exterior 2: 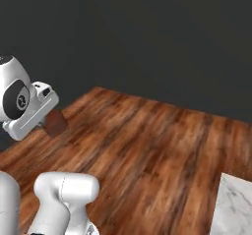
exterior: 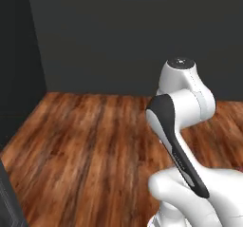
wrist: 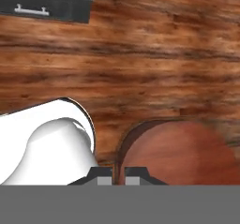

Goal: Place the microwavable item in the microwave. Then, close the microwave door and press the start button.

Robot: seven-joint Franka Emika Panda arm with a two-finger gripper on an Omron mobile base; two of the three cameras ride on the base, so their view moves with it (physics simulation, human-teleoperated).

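Note:
The microwavable item (exterior 2: 55, 123) is a small reddish-brown cup that hangs from my hand above the wooden floor at the left of the right base view. In the hand view the cup (wrist: 180, 150) bulks large at the lower right, and its wall runs between my two fingertips. My gripper (wrist: 118, 175) is shut on that wall with its jaws close together. The microwave and its door are out of view. My white arm (exterior: 182, 107) rises at the right of the left base view.
Wooden floor (exterior: 90, 140) spreads ahead to a dark wall (exterior: 123, 31). A dark cabinet front with a silver handle (wrist: 30, 10) lies at the hand view's top left. A marble counter corner (exterior 2: 236, 204) stands at the lower right.

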